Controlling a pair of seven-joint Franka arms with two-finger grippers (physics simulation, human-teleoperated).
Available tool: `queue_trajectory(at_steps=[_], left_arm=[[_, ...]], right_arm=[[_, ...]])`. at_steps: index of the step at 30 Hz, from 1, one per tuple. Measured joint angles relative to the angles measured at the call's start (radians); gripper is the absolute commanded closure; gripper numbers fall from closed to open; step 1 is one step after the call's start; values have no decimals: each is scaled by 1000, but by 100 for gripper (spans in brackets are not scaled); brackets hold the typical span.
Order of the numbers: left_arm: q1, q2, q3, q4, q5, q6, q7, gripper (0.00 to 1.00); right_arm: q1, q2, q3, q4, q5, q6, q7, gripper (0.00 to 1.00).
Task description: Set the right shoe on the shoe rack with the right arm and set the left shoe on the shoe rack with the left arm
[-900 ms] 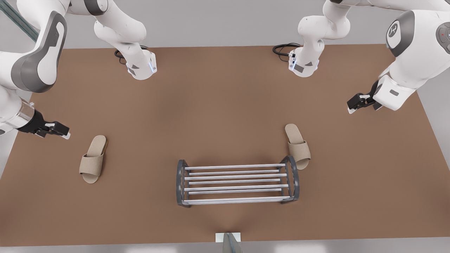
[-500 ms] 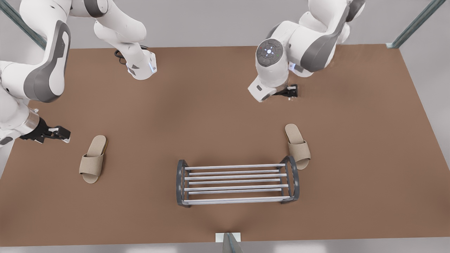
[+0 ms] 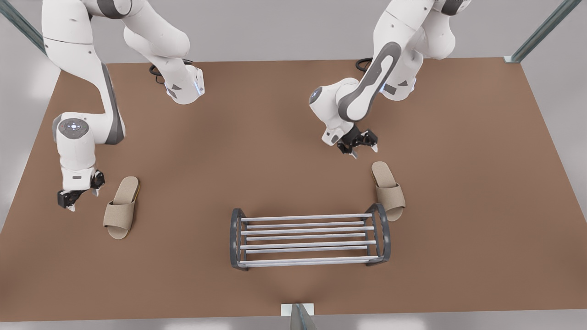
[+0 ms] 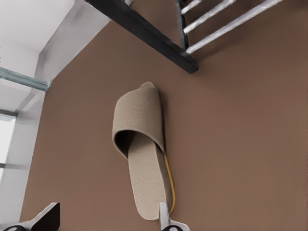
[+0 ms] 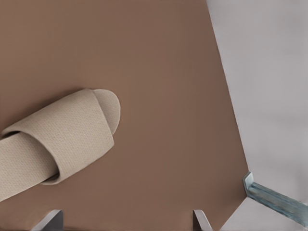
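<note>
Seen in the front view: shoe rack (image 3: 309, 238) standing at 6 o'clock of the brown table (image 3: 275, 137), nothing on its bars. Near slipper (image 3: 389, 190) lying flat at 2 o'clock of the rack, just beside its arched end frame (apart from it in the left wrist view). Far slipper (image 3: 121, 208) lying flat at 9 o'clock of the rack, well apart from it. Left gripper (image 3: 360, 145) hanging at 11 o'clock of the near slipper, close to its heel, fingers spread and holding nothing. Right gripper (image 3: 78, 195) just beside the far slipper at 9 o'clock, fingers likewise spread wide, nothing between them.
</note>
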Motion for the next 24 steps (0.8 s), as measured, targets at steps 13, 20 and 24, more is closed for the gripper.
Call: queue_trajectory(at_steps=[13,20,24], left_arm=[[6,71,210,-198,549,450,-802,0],[4,129,251,-172,640,505,-1046,0],[6,147,275,-138,652,517,-1147,0]], right_arm=[[-76,84,-13,-84,-919,180,341,0],[-100,28,-8,-118,-1164,169,684,0],[-86,20,20,-170,-1523,74,944,0]])
